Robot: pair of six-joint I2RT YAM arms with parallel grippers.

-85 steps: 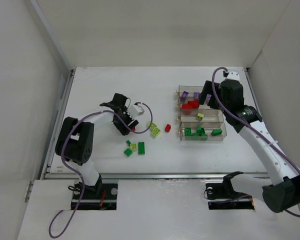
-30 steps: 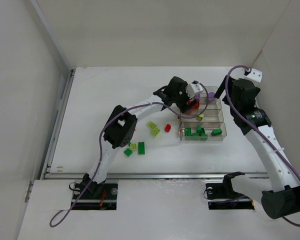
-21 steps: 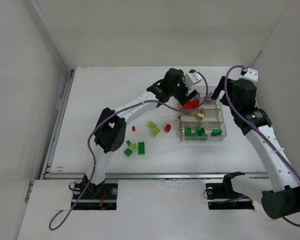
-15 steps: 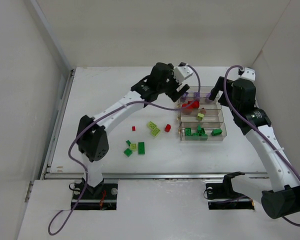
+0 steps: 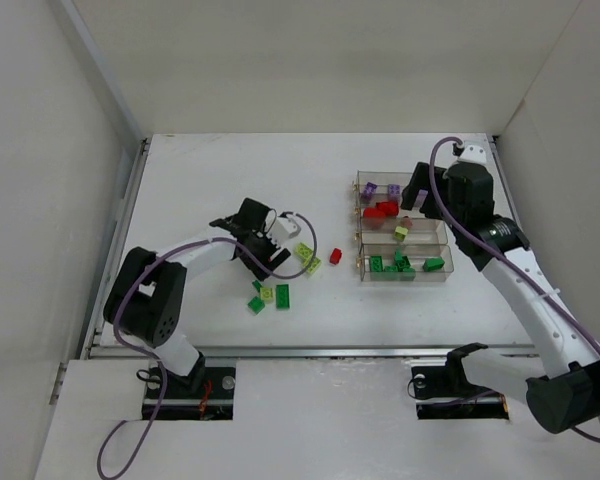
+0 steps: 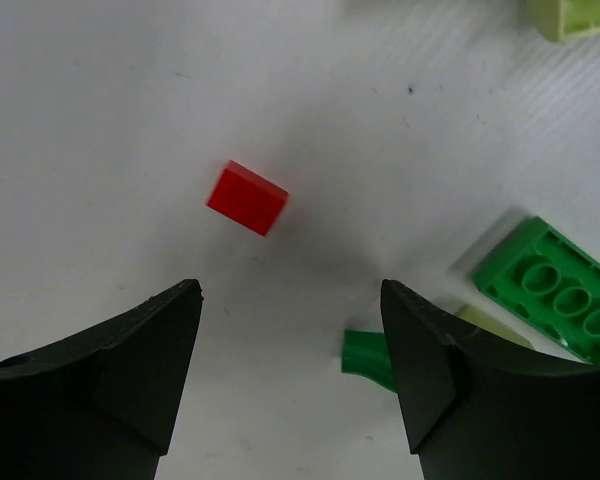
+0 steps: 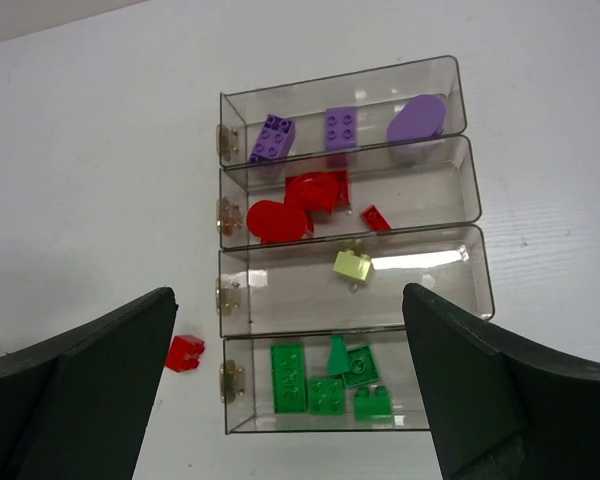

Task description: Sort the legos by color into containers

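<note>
The containers are four clear bins in a block. From the far bin to the near one they hold purple legos, red legos, one yellow-green brick and dark green legos. My right gripper hangs open and empty above them. My left gripper is open low over the table, with a tiny red brick just ahead of its fingers and nothing between them.
Loose legos lie on the table: a dark green plate, a small green piece, a yellow-green pair and a red brick left of the bins. White walls enclose the table on the far and both side edges.
My left arm has swung back from over the red bin to the loose bricks at centre-left and come down low. The right gripper shifted slightly left over the bins.
</note>
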